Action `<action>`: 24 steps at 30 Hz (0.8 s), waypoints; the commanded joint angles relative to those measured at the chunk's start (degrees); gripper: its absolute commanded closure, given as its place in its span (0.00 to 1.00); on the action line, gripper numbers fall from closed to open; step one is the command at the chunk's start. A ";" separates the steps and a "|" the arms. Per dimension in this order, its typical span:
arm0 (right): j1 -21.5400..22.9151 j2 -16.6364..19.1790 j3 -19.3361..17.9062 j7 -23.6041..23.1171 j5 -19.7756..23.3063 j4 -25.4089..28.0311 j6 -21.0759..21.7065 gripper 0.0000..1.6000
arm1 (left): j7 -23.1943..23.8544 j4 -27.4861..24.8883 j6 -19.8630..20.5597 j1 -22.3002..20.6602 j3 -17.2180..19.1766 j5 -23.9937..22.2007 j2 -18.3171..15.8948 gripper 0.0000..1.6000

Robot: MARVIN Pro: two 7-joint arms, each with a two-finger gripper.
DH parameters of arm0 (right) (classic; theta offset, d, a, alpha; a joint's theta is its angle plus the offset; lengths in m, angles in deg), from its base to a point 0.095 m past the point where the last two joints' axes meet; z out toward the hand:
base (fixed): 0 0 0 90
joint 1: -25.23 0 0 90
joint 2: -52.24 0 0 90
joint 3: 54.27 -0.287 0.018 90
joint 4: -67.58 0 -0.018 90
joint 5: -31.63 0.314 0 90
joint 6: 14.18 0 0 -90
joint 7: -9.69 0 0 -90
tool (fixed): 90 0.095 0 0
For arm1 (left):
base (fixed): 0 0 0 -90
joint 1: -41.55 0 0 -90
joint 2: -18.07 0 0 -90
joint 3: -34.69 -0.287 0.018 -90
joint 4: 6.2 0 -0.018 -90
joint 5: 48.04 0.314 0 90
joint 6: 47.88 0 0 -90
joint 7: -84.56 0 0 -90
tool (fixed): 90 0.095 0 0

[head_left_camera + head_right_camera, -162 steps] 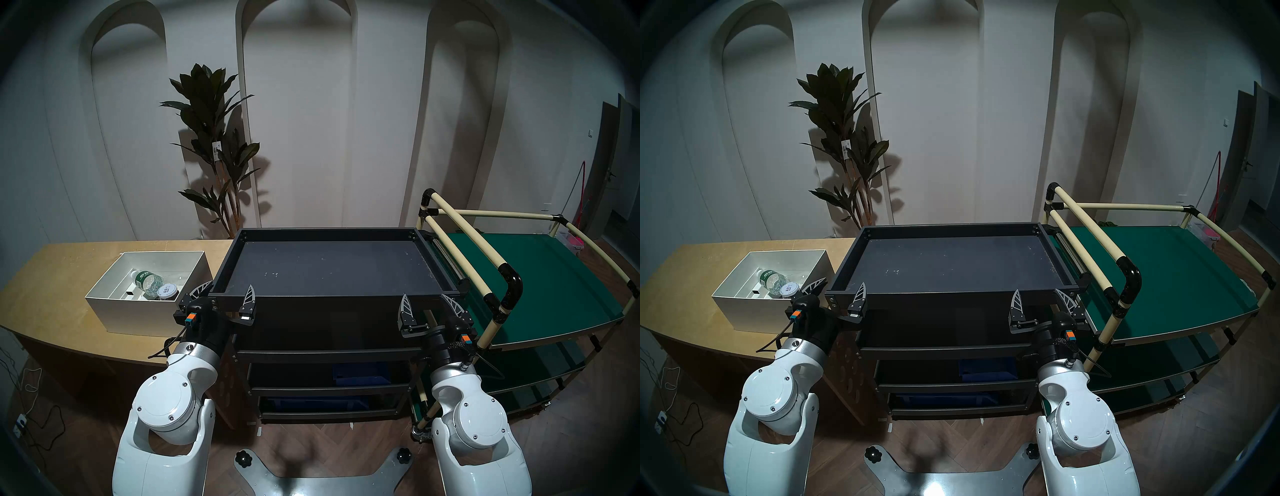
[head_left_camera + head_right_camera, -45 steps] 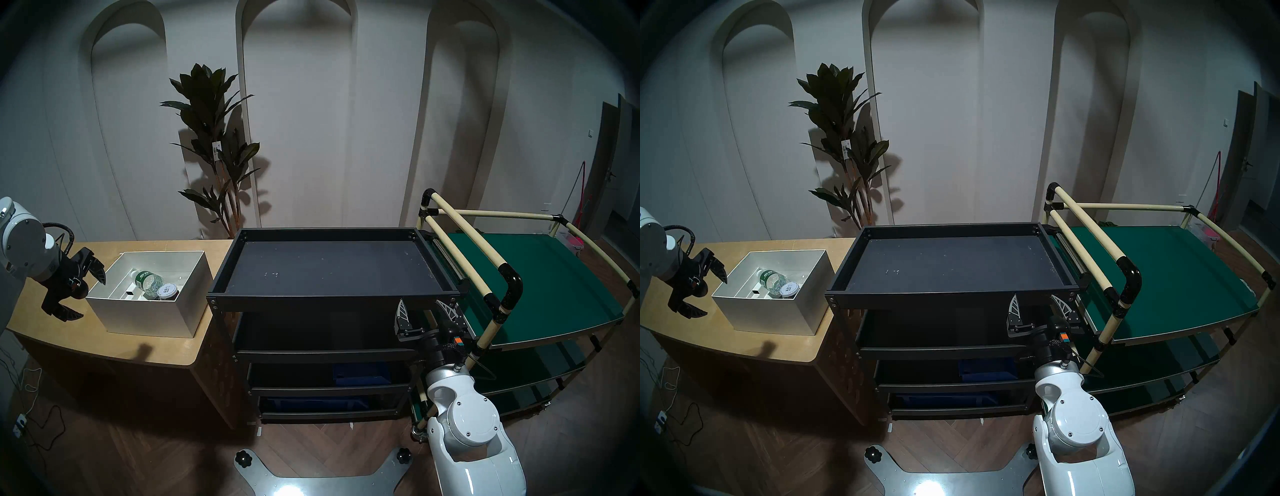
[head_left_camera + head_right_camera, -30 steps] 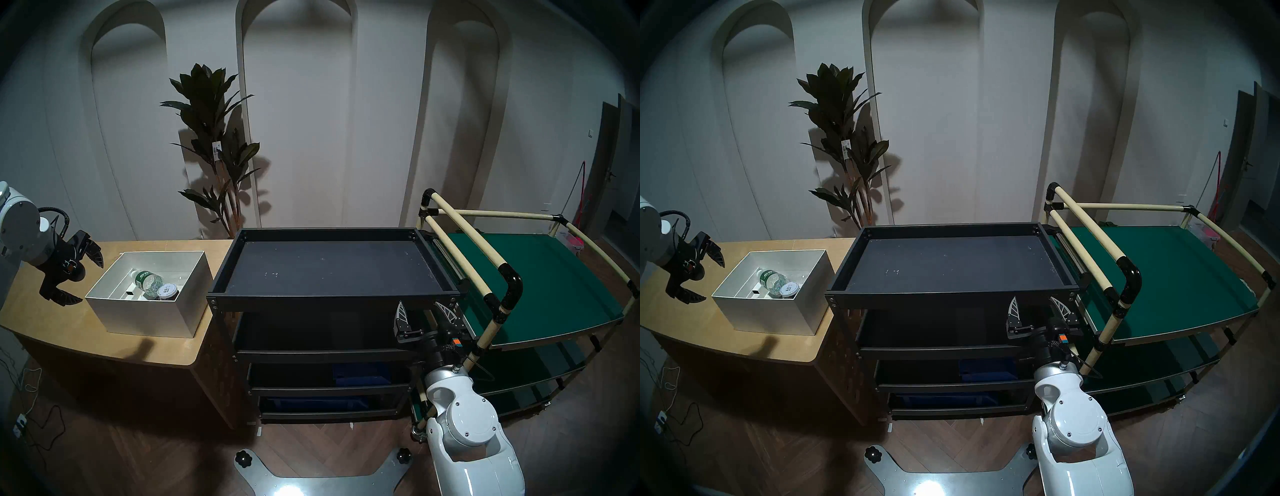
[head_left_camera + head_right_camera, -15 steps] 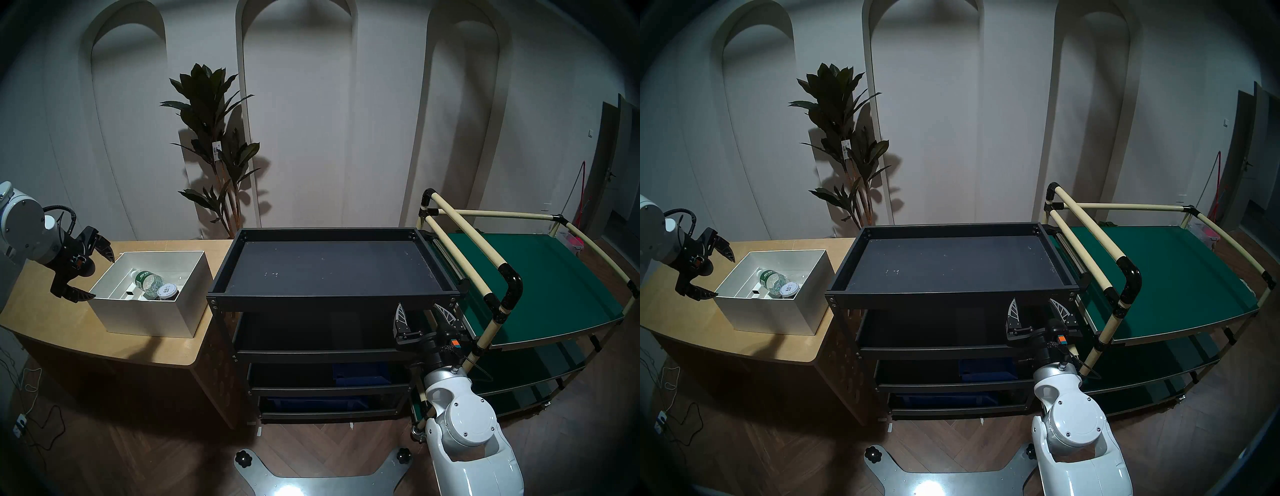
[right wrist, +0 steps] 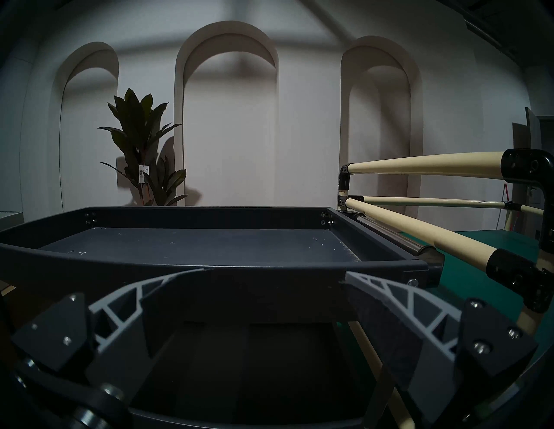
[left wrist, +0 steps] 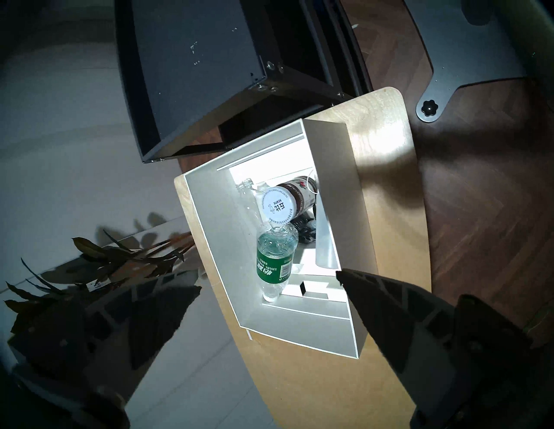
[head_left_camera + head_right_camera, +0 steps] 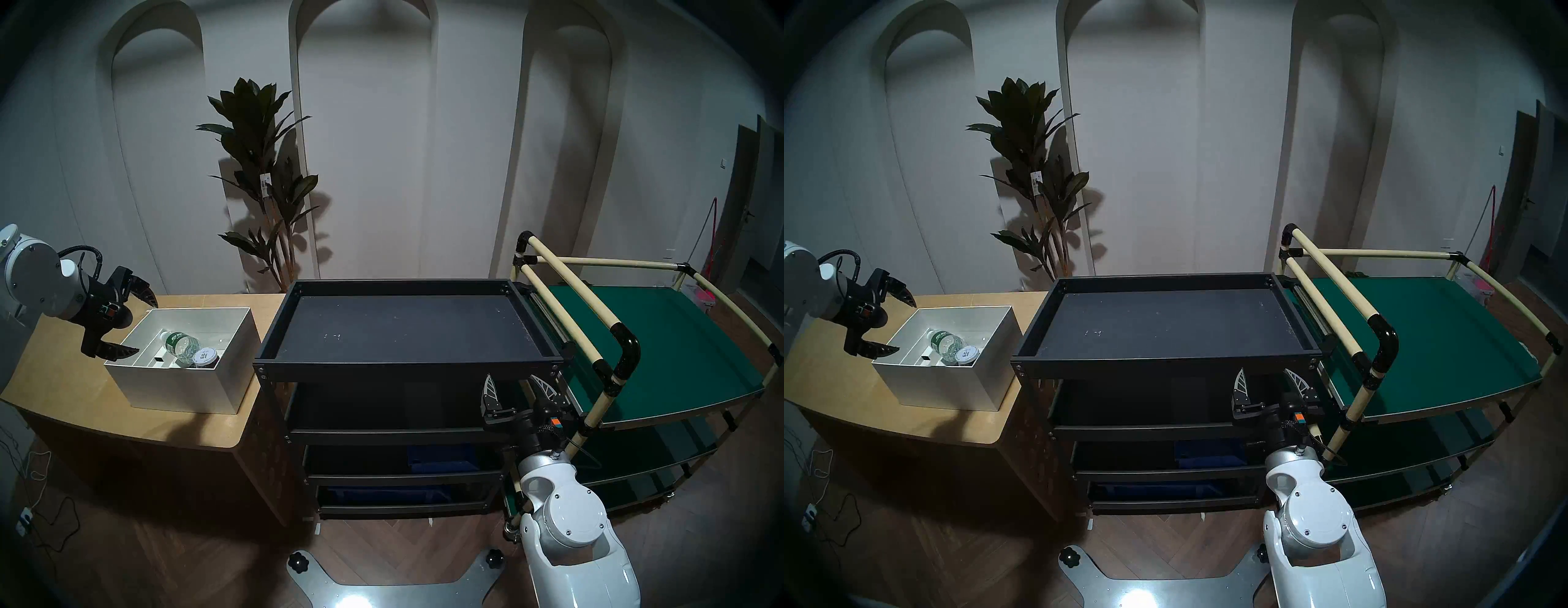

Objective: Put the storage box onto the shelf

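Note:
The white storage box (image 7: pixel 182 384) stands on the tan table (image 7: pixel 63 382), left of the black shelf (image 7: pixel 407 368). It holds a water bottle (image 7: pixel 180 344) and a white-lidded jar (image 7: pixel 205 356). My left gripper (image 7: pixel 146 327) is open and empty, with its fingers spread over the box's left end; I cannot tell whether they touch it. The left wrist view shows the box (image 6: pixel 335 167), the bottle (image 6: pixel 274 263) and the shelf corner (image 6: pixel 186 60). My right gripper (image 7: pixel 511 378) is open and empty, just below the shelf's front rim (image 5: pixel 209 269) at its right end.
A green-surfaced cart with cream pipes (image 7: pixel 662 339) stands against the shelf's right side. A potted plant (image 7: pixel 263 182) stands behind the table. Blue bins (image 7: pixel 441 456) sit on the shelf's lower tiers. My base plate (image 7: pixel 394 590) lies on the wooden floor.
My left gripper has swung left from beside the box's right end to over its left end, staying open. My right gripper has sunk slightly below the shelf's front rim. The box has not moved.

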 commanded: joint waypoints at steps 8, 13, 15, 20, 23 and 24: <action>0.67 -0.01 0.00 0.00 0.00 0.59 -0.30 0.00 | -3.50 1.27 1.51 -1.56 -4.85 -1.14 2.03 0.00; 0.82 -0.01 0.00 0.01 0.00 0.45 -0.32 0.00 | -4.01 2.05 1.76 -2.33 -7.25 -1.48 2.45 0.00; 0.85 -0.01 0.00 0.00 0.00 0.40 -0.32 0.00 | -4.33 2.31 1.84 -2.75 -7.82 -1.62 2.69 0.00; 0.98 0.00 0.00 0.00 0.00 0.20 -0.31 0.00 | -4.95 3.33 2.25 -3.76 -9.54 -1.96 3.37 0.00; 1.04 0.00 0.00 0.00 0.00 0.12 -0.32 0.00 | -5.17 3.85 2.39 -4.25 -10.39 -2.09 3.66 0.00; 1.06 0.00 0.00 0.00 0.00 0.09 -0.32 0.00 | -5.27 4.09 2.49 -4.41 -10.68 -2.15 3.81 0.00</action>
